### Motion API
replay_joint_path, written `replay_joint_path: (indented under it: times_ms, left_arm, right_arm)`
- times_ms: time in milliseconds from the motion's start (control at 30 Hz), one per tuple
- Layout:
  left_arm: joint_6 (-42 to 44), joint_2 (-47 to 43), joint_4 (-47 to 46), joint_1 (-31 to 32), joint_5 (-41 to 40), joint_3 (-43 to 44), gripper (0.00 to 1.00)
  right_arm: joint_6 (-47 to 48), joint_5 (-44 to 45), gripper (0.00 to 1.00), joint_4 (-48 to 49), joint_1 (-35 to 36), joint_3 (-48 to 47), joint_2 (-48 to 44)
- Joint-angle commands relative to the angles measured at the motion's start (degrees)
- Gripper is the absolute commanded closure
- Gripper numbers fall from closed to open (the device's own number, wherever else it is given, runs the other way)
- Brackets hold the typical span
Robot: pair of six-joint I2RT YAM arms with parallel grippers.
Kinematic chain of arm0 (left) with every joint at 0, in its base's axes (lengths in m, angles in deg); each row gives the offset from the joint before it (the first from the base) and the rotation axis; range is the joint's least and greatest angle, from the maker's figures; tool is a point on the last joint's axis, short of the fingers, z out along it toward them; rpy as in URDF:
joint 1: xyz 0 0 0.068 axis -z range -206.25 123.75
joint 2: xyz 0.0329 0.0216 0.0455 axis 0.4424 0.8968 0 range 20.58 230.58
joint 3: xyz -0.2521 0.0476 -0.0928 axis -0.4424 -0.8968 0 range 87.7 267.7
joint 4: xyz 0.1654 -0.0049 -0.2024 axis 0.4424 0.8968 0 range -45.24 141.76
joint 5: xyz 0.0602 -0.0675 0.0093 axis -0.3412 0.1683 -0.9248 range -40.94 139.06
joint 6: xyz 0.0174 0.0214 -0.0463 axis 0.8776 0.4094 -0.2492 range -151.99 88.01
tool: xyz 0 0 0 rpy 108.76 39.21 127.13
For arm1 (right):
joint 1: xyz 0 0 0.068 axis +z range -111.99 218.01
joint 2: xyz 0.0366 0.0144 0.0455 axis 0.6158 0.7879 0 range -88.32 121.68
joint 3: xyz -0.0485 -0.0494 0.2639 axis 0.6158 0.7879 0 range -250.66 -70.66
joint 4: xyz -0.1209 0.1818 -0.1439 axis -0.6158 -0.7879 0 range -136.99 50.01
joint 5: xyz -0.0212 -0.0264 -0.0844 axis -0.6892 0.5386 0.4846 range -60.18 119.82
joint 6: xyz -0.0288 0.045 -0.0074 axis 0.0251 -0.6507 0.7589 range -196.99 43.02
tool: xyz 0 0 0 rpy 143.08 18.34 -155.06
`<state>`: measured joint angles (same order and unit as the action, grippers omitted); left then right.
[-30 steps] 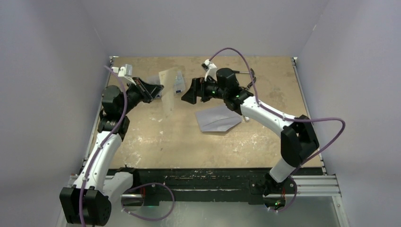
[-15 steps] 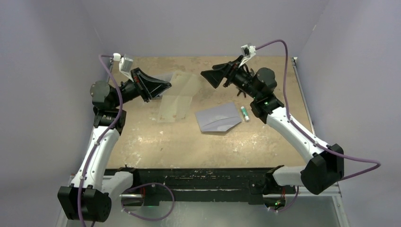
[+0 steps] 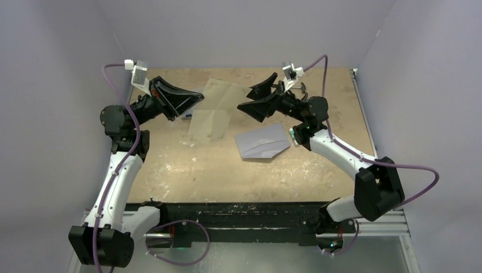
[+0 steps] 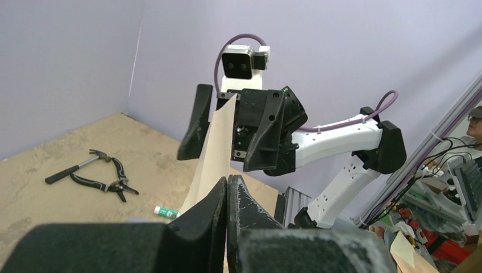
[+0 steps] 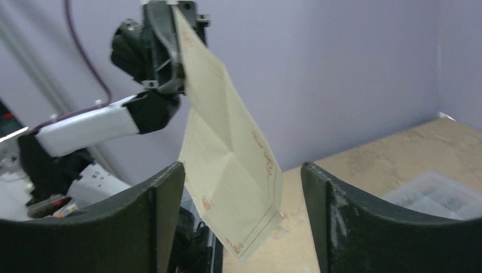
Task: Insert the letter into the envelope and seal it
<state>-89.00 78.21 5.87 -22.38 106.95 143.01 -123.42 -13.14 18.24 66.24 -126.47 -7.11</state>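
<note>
My left gripper (image 3: pixel 200 101) is shut on one edge of the cream letter (image 3: pixel 213 111) and holds it in the air above the table. The sheet hangs open with its centre crease showing. In the left wrist view the jaws (image 4: pixel 227 181) pinch the letter (image 4: pixel 219 142) edge-on. My right gripper (image 3: pixel 245 99) is open and faces the letter's free edge. In the right wrist view the letter (image 5: pixel 227 159) hangs in front of the open gripper (image 5: pixel 241 170), apart from both fingers. The grey-lavender envelope (image 3: pixel 262 142) lies flat on the table below the right gripper.
A green-and-white glue stick (image 4: pixel 166 212) lies beside the envelope. A hammer (image 4: pixel 77 168) and pliers (image 4: pixel 111 181) lie at the back right. A clear plastic compartment box (image 5: pixel 435 196) sits on the table. Purple walls enclose the table.
My right gripper has risen, closing in on the letter's free edge. My left gripper has risen with the letter still in it.
</note>
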Motion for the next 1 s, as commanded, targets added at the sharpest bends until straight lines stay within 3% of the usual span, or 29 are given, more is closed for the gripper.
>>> replay_joint_path:
  times_ms: [0,167,300,333,467,533,667,967]
  left_arm:
    - [-4.0,-0.5,-5.4,0.3,-1.8,1.8,1.00]
    - [-4.8,-0.2,-6.1,0.3,-2.1,1.5,1.00]
    - [-4.7,0.2,-5.1,0.4,-2.1,1.3,1.00]
    - [-4.1,0.3,-3.8,0.4,-2.1,1.4,1.00]
    - [4.3,0.8,9.4,0.5,-1.8,3.4,0.50]
    - [11.1,1.0,21.3,0.4,-2.1,4.8,0.36]
    - [21.1,1.7,32.2,0.4,-1.0,5.0,0.29]
    - [27.4,2.2,35.0,0.4,-3.4,3.8,0.31]
  right_arm:
    - [-12.5,-6.4,0.31,23.2,0.2,0.3,2.0]
    - [-19.8,-6.0,0.68,30.5,0.2,-1.7,5.3]
    - [-18.9,-4.1,1.00,25.7,0.2,-3.5,5.2]
    - [-17.6,-3.4,1.00,22.9,0.2,-3.9,4.7]
    - [-8.4,0.9,1.00,4.4,0.1,-5.8,1.2]
    - [-3.6,3.4,1.00,-3.9,0.1,-7.0,-0.8]
    - [1.3,4.4,1.00,-12.7,-0.6,-8.1,-3.7]
    - [10.2,-1.5,1.00,-30.1,-1.1,-14.0,-6.6]
